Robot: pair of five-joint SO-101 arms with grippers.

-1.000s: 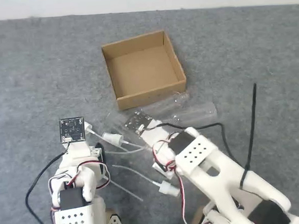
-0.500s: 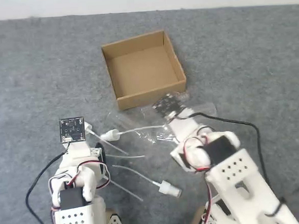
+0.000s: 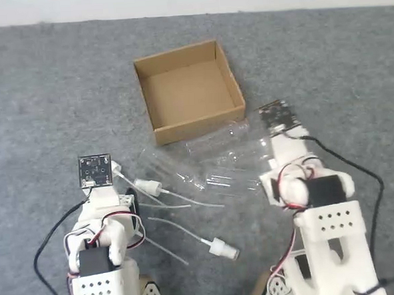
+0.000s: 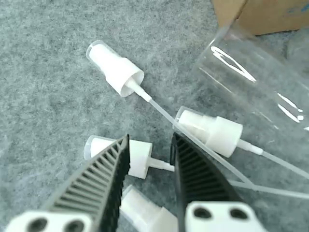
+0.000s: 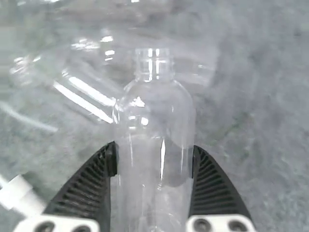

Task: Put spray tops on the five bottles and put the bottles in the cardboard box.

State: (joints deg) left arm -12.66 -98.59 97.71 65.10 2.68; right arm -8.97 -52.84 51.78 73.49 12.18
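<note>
Capping step, as I judge it: right gripper (image 5: 153, 152) jaws grasp a clear bottle (image 5: 153, 111) mid-tabletop, just near-side of the cardboard box (image 3: 157, 133), left gripper (image 4: 150, 137) jaws released over a spray top (image 4: 133, 157); next move calls for carrying the bottle further right and letting it go.

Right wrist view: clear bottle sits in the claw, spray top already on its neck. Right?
Not quite. The bottle does sit in the right claw, but its threaded neck is bare and open, with nothing screwed on. The right wrist view shows this.
</note>
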